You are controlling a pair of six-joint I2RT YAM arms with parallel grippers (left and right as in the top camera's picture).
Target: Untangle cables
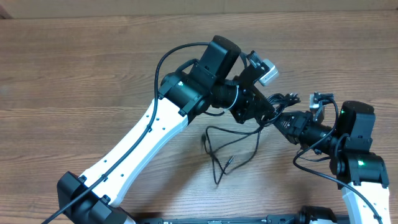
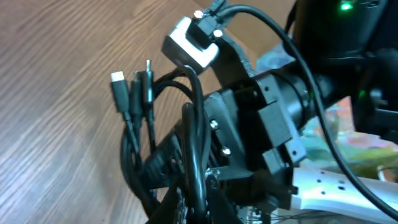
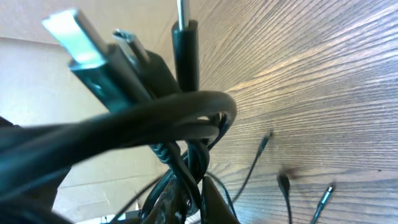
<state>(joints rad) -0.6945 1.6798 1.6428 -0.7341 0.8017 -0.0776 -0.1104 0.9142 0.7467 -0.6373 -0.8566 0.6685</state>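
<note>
The cables are thin black cords. A tight bundle of them [image 1: 287, 98] is held up between both grippers. Loose loops [image 1: 231, 144] hang from it above the wood table [image 1: 93, 74]. My left gripper [image 1: 267, 116] is shut on the cables; in the left wrist view its fingers [image 2: 200, 198] pinch a thick strand, and several plug ends [image 2: 132, 87] stick up. My right gripper [image 1: 281, 120] meets it from the right. In the right wrist view its fingers [image 3: 208, 200] are shut on the cables, with a knotted loop [image 3: 186, 115] and plug ends [image 3: 93, 46] close above.
Loose plug ends hang above the table in the right wrist view [image 3: 283, 183]. The right arm's wrist and its camera [image 2: 190, 41] fill the left wrist view, very close to the left gripper. A cardboard wall [image 3: 37, 93] stands behind.
</note>
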